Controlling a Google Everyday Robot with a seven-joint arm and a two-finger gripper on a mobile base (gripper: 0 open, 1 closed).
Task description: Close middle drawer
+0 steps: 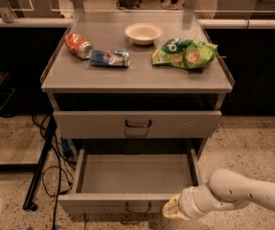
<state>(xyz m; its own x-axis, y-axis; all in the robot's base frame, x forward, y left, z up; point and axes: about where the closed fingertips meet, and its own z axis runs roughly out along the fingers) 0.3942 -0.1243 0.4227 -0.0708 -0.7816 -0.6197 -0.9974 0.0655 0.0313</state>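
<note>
I see the wide shallow grey metal middle drawer (132, 174) pulled out, taller-fronted grey drawer (185, 124) shut directly above it. My cream-tipped end effector (172, 210) is at the middle drawer's front panel, right of its handle; can't tell its grip state

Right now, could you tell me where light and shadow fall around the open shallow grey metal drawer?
Camera view: the grey cabinet top is evenly lit; the recesses beneath it and above the open middle drawer lie in deep shadow; the drawer's floor is dimmer; the cream gripper, at its front panel's right end, catches light.
</note>
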